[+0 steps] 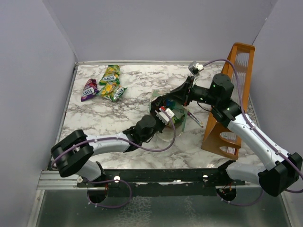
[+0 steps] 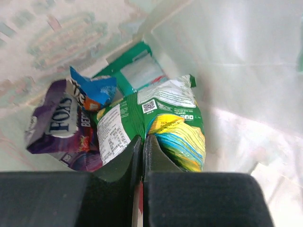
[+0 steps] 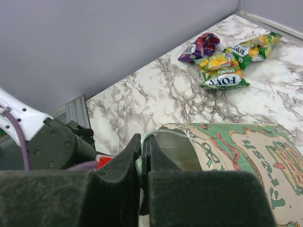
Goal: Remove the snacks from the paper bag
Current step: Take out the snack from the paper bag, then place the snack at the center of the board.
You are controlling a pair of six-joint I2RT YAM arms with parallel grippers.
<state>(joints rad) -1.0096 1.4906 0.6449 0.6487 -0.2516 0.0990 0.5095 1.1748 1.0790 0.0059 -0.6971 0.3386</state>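
Closest to my left wrist lens were my own dark fingers [image 2: 118, 165], pressed together with barely a slit between them. My left claw [image 2: 142, 147] was deep inside the paper bag [image 2: 227, 71] and, as far as I could judge, clenched on the near edge of a green-yellow packet [image 2: 165, 118]. Touching that packet on its left lay a purple packet [image 2: 57, 127], with a blue packet [image 2: 94, 90] propped on top of it. Behind them all a teal packet [image 2: 137, 71] lay against the bag's cream inner wall. My right claw [image 3: 143, 146] was likewise clamped tight, pinching the bag's rim just beside its white loop handle [image 3: 163, 134] and so holding the mouth open for the other arm. From above, the bag sat tipped over near the middle of the marble table [image 1: 123, 120], between my two arms and just left of the wooden rack [image 1: 234, 94]. Well apart from it, toward the far left corner, the loose packets [image 1: 109, 85] lay in a small heap on the marble. I counted three there, one purple and two green-yellow. I judged the job about half done. Those three were out, at least four were inside, and the one in my left claw had not yet cleared the mouth. After it, the purple, blue and teal ones would each need a trip, and anything hidden beneath them I could not tell.
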